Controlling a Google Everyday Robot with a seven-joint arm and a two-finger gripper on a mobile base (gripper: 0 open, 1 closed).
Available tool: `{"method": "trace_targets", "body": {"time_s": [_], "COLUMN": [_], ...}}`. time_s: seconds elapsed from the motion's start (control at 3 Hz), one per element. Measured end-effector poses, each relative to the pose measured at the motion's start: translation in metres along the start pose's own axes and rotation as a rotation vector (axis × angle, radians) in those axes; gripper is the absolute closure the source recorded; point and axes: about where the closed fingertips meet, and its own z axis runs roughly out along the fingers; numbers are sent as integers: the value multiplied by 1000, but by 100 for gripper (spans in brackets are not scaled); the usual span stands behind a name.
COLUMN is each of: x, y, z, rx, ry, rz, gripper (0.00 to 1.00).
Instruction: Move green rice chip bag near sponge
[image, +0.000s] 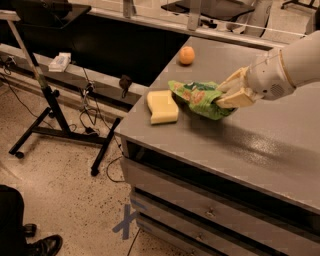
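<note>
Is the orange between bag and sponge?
No: the orange sits farther back, while the gripper is letting go of the green rice chip bag beside the sponge.

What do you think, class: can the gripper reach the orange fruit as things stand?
Probably not yet: the gripper, low over the table, is still letting go of the green rice chip bag, though nothing stands between it and the orange fruit.
</note>
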Motion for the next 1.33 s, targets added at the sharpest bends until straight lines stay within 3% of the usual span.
{"method": "trace_targets", "body": {"time_s": [0.67,1.0,1.33], "x": [-3,-4,0], "y": [4,6,5], "z": [5,5,-2], "rx": [-7,-12,-11], "ry": [-14,-22,-21], "rz": [12,17,28], "gripper": [13,0,0]}}
